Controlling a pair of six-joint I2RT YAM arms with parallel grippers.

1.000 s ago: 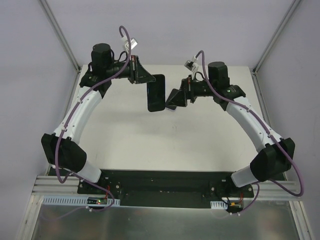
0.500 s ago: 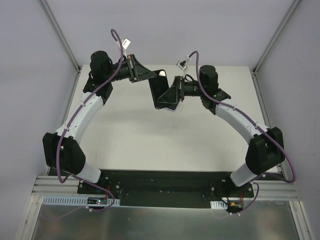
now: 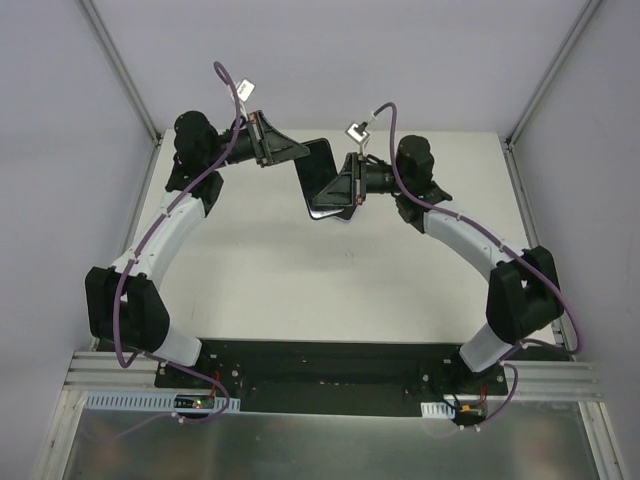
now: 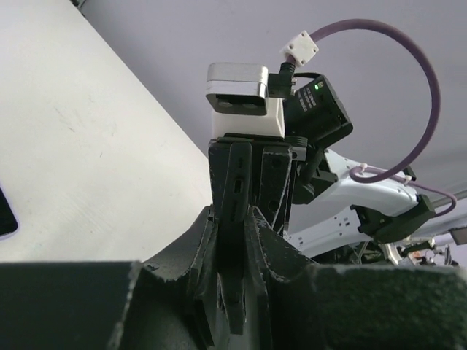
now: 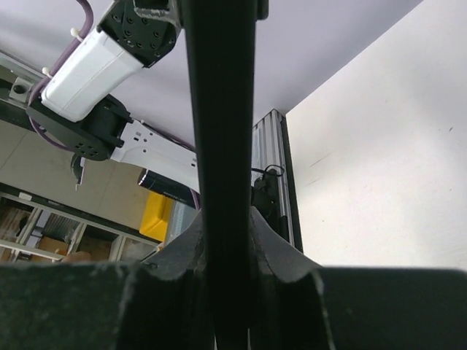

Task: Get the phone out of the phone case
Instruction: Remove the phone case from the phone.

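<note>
Jaws of the left gripper (image 3: 303, 150) are pinched shut on the upper end of the phone (image 3: 316, 175); its wrist view shows the dark edge wedged between the fingers. Jaws of the right gripper (image 3: 335, 192) sit at the phone's lower right side, set narrow, with a finger close against each face of the edge. It looks like a grip, though I cannot tell how firm it is. The phone hangs tilted in the air between the two grippers, with the tabletop (image 3: 300, 290) well below it. I judge it not yet out of its case (image 4: 235, 219), since no seam or gap between the two shows in any view.

The step in hand appears to be securing the second hold so the case can be worked off. To do it well:

- Let the right jaws finish firming before any load goes on.
- They should bite the case's lip alone. If both holds clamp phone and case together, nothing will part.
- The left gripper is best used as a steady anchor at the phone's upper end.
- The right gripper can then flex the lip away from the phone slowly, starting at a corner.
- A hard pull risks a sudden release that could drop the phone onto the tabletop below.
</note>
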